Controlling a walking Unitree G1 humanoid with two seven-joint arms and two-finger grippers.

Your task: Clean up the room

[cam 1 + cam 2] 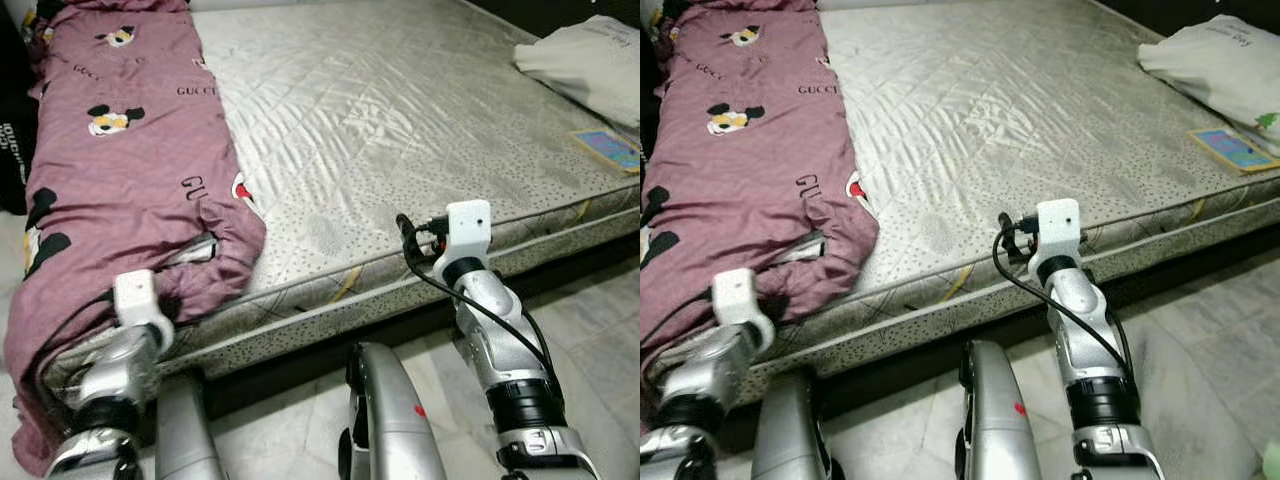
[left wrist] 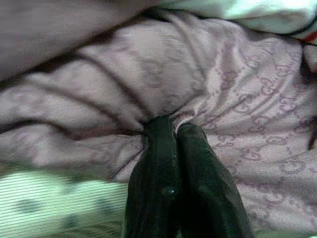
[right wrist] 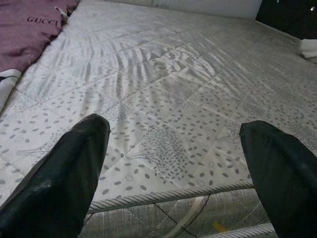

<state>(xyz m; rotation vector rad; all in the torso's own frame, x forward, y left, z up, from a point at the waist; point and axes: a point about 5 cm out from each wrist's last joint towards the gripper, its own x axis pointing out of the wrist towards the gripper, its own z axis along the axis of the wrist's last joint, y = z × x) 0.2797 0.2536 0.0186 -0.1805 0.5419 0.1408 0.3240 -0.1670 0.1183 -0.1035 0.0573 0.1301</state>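
A purple cover (image 1: 120, 170) printed with cartoon mice and letters lies along the left side of the bare grey mattress (image 1: 400, 120) and hangs over its near left corner. My left gripper (image 2: 173, 126) is shut on a fold of this cover (image 2: 208, 74) at that corner, and the cloth puckers around the fingertips. The left wrist (image 1: 135, 295) sits just below the bunched edge. My right gripper (image 3: 176, 134) is open over the mattress's near edge with nothing between its fingers (image 3: 84, 144). The right wrist (image 1: 468, 228) hovers at the front edge, right of the middle.
A white pillow or bag (image 1: 590, 60) lies at the mattress's far right, with a flat colourful booklet (image 1: 608, 150) beside it near the edge. Pale tiled floor (image 1: 600, 330) runs along the front of the bed. My legs (image 1: 385, 410) stand close to the bed frame.
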